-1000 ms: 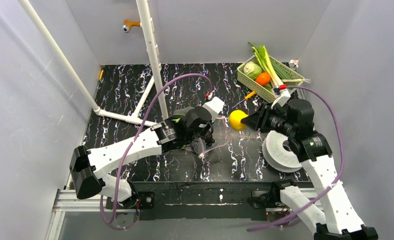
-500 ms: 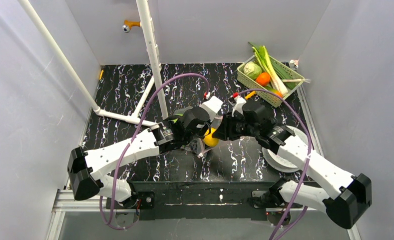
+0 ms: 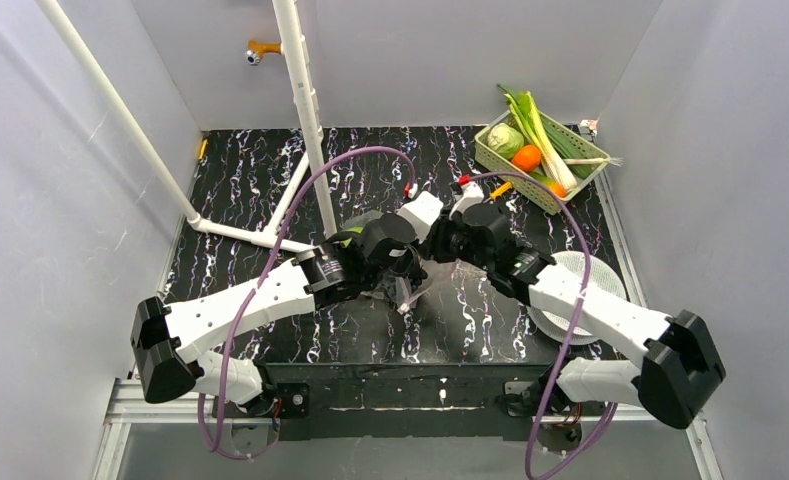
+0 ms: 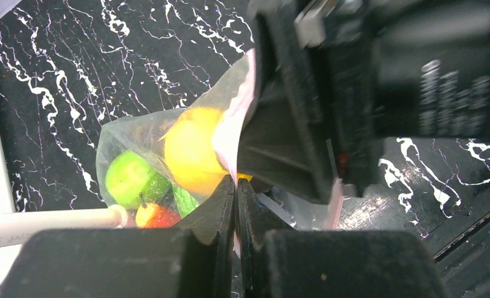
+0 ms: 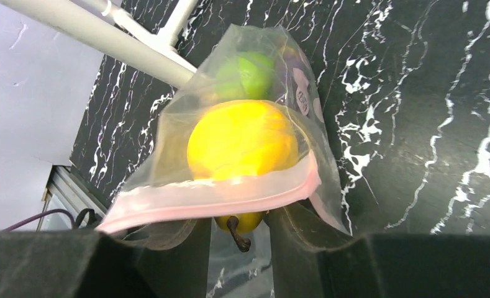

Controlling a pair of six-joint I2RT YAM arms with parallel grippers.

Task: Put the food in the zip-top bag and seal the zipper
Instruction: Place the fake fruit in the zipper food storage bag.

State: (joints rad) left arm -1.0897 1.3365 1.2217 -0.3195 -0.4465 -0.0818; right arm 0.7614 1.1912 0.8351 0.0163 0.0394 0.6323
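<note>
Judged the task part done. Saw the yellow fruit (image 5: 242,139) mostly inside the zip-top bag (image 5: 175,139), with only its brown-stemmed end poking out past the zipper (image 5: 167,202). Found a green piece (image 4: 133,180) and a small red one (image 4: 154,216) lying deeper in. Spotted the round orange fruit (image 3: 527,157) in the slatted green basket (image 3: 582,178), beside the cabbage (image 3: 505,138) and leek (image 3: 548,140), well apart from the bag. Reckoned two steps were left: loading the rest, then sealing the mouth, which gaped wide.

Found the left gripper (image 4: 235,198) pressed together on the zipper's near lip, holding it up over the black marbled table (image 3: 250,180). Found the right gripper (image 5: 239,248) with fingers spread either side of the stem end; could not tell whether pressing or free.

Noted thin, clear, crinkly film with dull pink marks, a flat pink strip, and smooth, glossy, rounded toy produce.
</note>
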